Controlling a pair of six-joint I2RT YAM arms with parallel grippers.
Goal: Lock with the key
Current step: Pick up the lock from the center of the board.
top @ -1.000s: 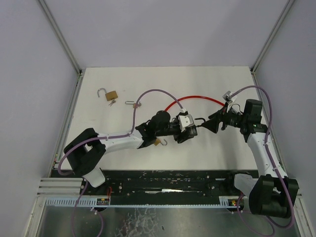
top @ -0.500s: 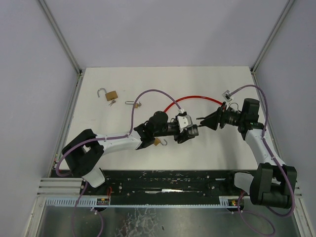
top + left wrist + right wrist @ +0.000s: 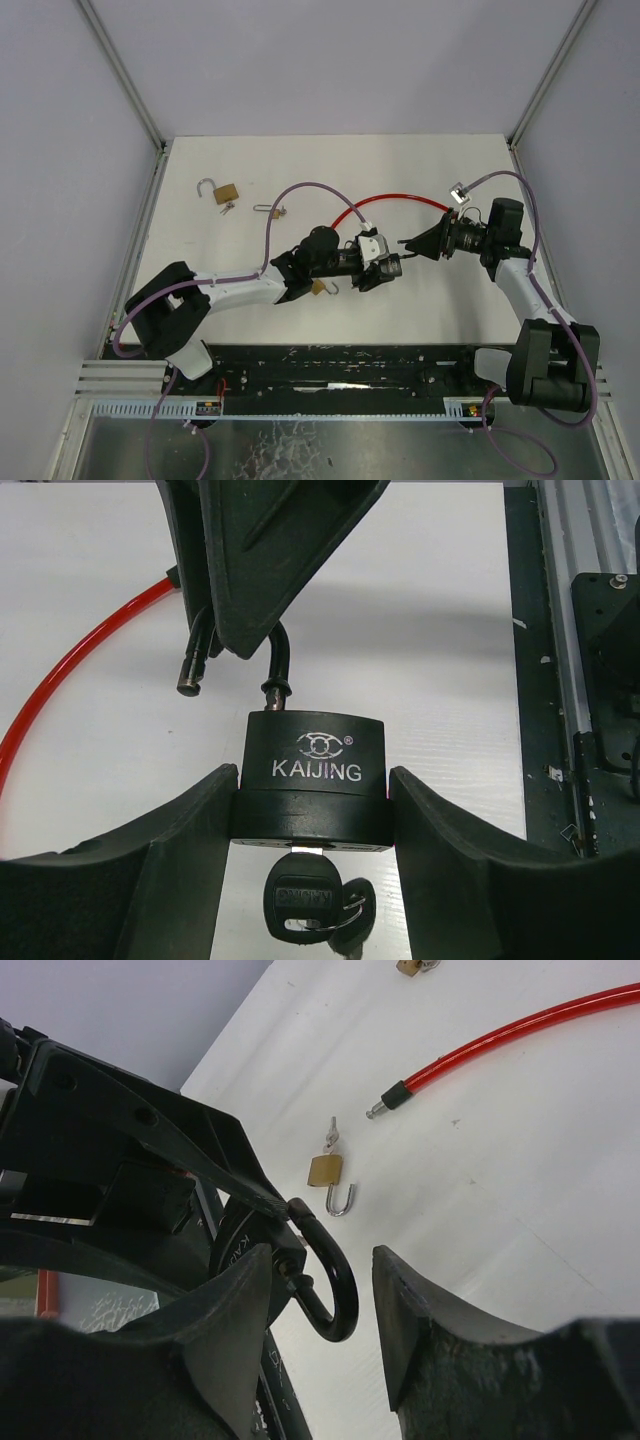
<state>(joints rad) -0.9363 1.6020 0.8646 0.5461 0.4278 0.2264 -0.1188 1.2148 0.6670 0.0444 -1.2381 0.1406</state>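
On the white table (image 3: 300,160), far left, an open brass padlock (image 3: 226,191) is noted. A smaller brass padlock (image 3: 320,288) lies beside the left arm. At centre, the black padlock (image 3: 314,755) is pinched by its body in the left gripper (image 3: 312,780). The key (image 3: 305,905) is seated at its base and the shackle (image 3: 345,1295) is open. A red cable (image 3: 390,198) arcs behind. The right gripper (image 3: 322,1260) is spread, one finger on either side of the shackle.

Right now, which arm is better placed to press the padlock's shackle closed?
Right. The right fingers straddle the open shackle, free to squeeze it shut. The left fingers are busy clamping the KAIJING padlock, with the key inserted.
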